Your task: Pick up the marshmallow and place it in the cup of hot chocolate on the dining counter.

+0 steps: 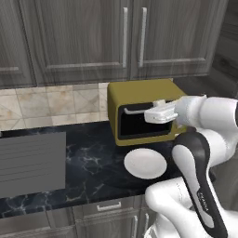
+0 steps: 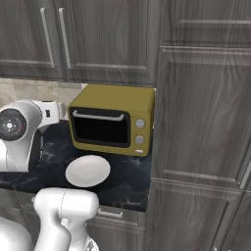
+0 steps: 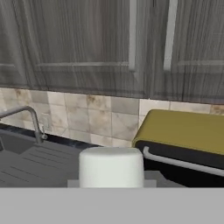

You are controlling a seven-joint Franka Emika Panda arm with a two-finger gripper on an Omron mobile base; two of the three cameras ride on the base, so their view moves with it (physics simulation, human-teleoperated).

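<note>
Along the back wall, grey wood cabinets (image 1: 93, 37) fill the upper half of my left base view, with beige tile (image 1: 56, 102) beneath them. A tall cabinet panel (image 2: 206, 122) stands at 3 o'clock in the right base view. Below the tile runs a black marbled counter (image 1: 93, 162). A grey ribbed drainboard (image 1: 32, 162) sits at 9 o'clock on it, and the hand view shows a faucet (image 3: 30, 116) arching over that side.

The olive-yellow oven (image 1: 139, 93) stands on this counter against the wall, its dark door facing me. My arm (image 1: 200, 158) rises from 5 o'clock in the left base view. It bends at a dark elbow, and the forearm lies level, reaching toward 9 o'clock across the oven's front. The wrist is held high, well above the counter, and the hand looks along the wall toward the sink.

A round white plate (image 1: 145, 163) lies flat just in front of the oven, below the raised hand and apart from it.

The gripper (image 1: 149, 116) sits at the end of that level forearm, in front of the oven door. Its jaws are drawn in tight on the marshmallow (image 3: 111, 166), a soft-edged white block at 6 o'clock in the hand view that hides the fingertips.
</note>
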